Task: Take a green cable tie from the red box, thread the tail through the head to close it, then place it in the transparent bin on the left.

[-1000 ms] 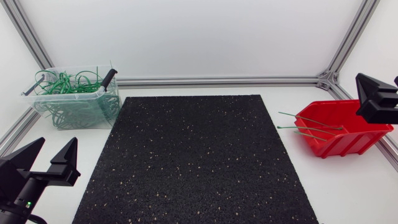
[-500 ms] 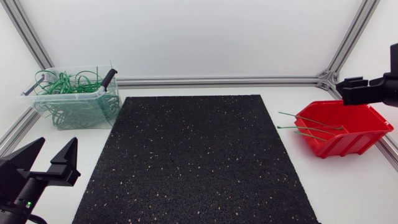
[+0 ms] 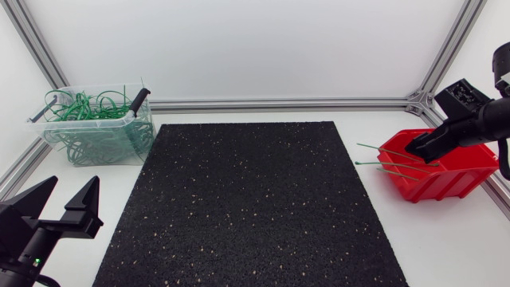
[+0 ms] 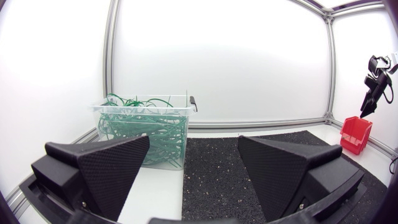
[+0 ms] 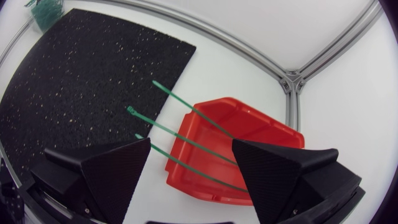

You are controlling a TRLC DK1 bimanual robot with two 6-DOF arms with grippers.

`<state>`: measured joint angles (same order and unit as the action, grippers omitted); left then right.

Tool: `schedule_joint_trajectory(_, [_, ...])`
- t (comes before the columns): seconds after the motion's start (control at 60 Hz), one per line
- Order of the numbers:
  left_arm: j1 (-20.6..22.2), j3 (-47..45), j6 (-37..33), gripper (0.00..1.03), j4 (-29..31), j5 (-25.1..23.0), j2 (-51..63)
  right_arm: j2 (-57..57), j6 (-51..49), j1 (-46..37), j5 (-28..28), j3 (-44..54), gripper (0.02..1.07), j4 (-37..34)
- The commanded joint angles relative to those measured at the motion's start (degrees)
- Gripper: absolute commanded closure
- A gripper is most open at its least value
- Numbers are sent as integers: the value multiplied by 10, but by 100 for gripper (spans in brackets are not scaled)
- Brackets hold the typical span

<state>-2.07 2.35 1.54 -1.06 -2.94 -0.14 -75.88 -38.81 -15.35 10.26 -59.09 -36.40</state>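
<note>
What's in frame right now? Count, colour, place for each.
red box: 1, red, right of the mat
loose ties: 3, green, in the red box, ends sticking out towards the mat
transparent bin: 1, clear, beyond the mat's far left corner
looped ties: many, green, tangled in the transparent bin
mat: 1, black speckled, centre
left gripper: black, near left of the mat, jaws open, empty
right gripper: black, above the red box, jaws open, empty

Left gripper point(image 4: 194, 149): matte black, two broad wedge fingers, woven carbon texture seen. Small green light point(image 3: 34, 261) noted on its base. Right gripper point(image 5: 191, 146) likewise built; black cable point(image 3: 504, 159) looped at wrist.
</note>
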Motion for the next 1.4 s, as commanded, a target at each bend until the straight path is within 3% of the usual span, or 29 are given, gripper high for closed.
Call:
schedule_joint_trajectory(0.0, [5,-23,7,4,10,0,-4,-45,-102,-9,15,-40,12,-60])
schedule_joint_trajectory(0.167, [9,-23,7,4,10,0,-4,-92,-231,-18,34,-66,12,-127])
schedule_joint_trajectory(0.433, [14,-23,7,4,10,0,-3,-110,-402,-18,40,-72,12,-144])
schedule_joint_trajectory(0.7, [29,-23,8,4,11,1,-3,-140,-501,-6,46,-102,23,-200])
schedule_joint_trajectory(0.9, [30,-23,8,4,11,4,-4,-146,-527,10,45,-82,48,-198])
schedule_joint_trajectory(1.033, [30,-23,8,4,12,5,-4,-154,-528,18,40,-65,49,-178])
schedule_joint_trajectory(1.1, [30,-23,8,4,13,6,-4,-156,-527,23,34,-52,57,-158])
schedule_joint_trajectory(1.383, [30,-23,8,4,14,7,-4,-179,-513,30,15,-34,57,-92])
